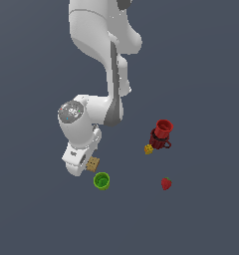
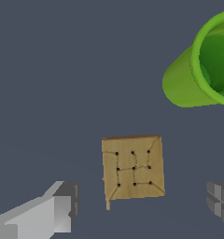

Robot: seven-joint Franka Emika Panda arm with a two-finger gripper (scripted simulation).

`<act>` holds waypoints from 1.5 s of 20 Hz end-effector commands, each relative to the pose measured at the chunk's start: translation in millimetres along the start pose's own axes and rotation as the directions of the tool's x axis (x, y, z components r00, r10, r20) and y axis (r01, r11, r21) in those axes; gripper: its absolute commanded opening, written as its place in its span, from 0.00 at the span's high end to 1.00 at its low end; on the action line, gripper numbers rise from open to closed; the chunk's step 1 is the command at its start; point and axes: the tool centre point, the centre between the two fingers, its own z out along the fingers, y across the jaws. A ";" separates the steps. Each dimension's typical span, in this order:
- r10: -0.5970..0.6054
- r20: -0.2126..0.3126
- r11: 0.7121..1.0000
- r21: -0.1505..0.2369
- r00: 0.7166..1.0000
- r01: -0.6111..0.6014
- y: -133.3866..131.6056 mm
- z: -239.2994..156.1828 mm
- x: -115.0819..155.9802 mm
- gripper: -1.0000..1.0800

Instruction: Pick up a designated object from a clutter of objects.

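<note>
My glossy white rounded arm (image 1: 99,30) with dark grey joint seams, a grey speckled disc cap (image 1: 71,111) on my wrist, pale grey blocky fingers (image 2: 58,210) with ridged dark pads

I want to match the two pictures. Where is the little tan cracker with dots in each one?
Exterior view: the tan cracker lies on the floor just under the robot's gripper, partly hidden by it, up and to the left of the green cup.
Wrist view: the cracker lies flat between the two open fingers.
Shared landmark: the green cup sits close beside the cracker in both views.
</note>
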 end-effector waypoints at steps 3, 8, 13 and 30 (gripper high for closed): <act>-0.045 -0.001 0.999 0.000 0.999 0.045 1.0 10.4 -6.7 0.04; -0.068 -0.002 0.998 0.001 0.998 0.068 1.3 15.8 -10.4 0.04; -0.066 -0.002 0.998 0.001 0.998 0.066 1.1 17.2 -10.6 0.04; -0.070 -0.002 0.998 0.001 0.998 0.070 1.1 66.4 -10.9 1.00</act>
